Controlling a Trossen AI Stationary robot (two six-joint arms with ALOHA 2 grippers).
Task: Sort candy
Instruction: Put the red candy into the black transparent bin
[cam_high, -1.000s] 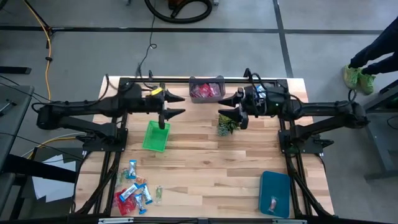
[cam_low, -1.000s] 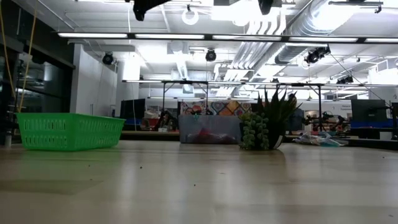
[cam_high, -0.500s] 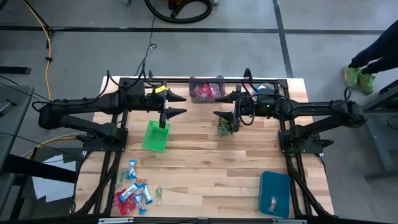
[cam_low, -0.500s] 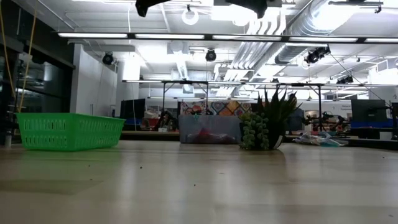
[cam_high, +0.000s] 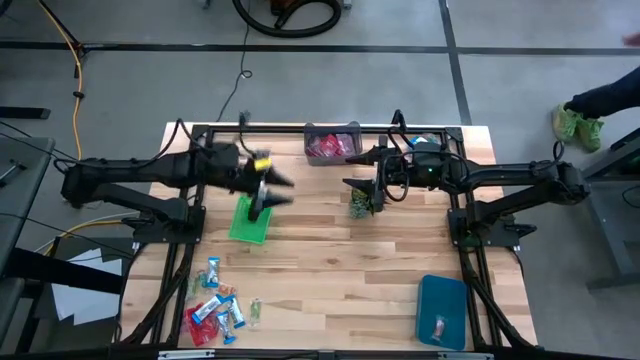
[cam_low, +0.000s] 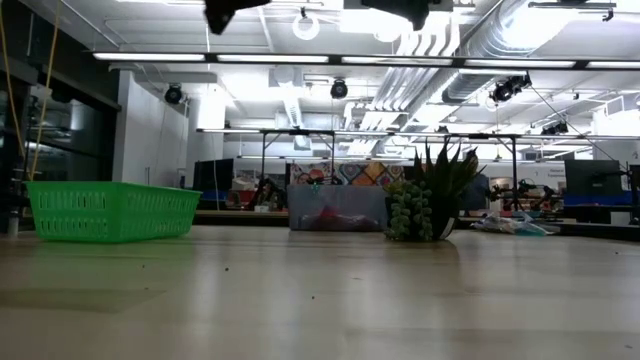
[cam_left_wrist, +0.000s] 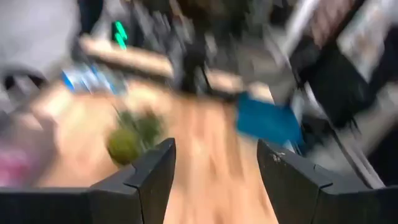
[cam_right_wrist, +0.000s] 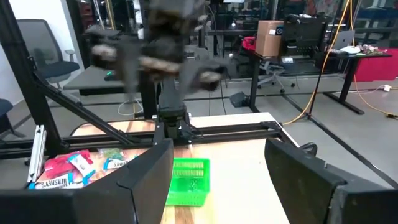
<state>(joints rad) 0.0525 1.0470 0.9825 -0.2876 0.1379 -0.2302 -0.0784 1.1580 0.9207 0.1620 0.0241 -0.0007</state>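
Observation:
The candy (cam_high: 215, 308) lies as a loose pile of red and blue-and-white wrapped sweets near the table's near left corner, and also shows in the right wrist view (cam_right_wrist: 74, 165). My left gripper (cam_high: 275, 196) hangs open above the green basket's (cam_high: 250, 220) far end, with nothing between its fingers. My right gripper (cam_high: 349, 171) is open too, pointing level toward the table's left, above the small spiky plant (cam_high: 362, 205). In the low view only dark parts of the arms (cam_low: 235, 8) show at the top edge.
A clear bin (cam_high: 332, 143) with red sweets stands at the far edge. A blue bin (cam_high: 440, 290) with one sweet in it sits near the right corner. Bare wood lies in the table's middle. A person's shoes (cam_high: 575, 122) show on the floor at the far right.
My left gripper has swung a little toward the table's near edge over the green basket, rolling and tipping its fingers downward; it is still blurred. My right gripper has rolled about its own axis and then kept still. Both stay open.

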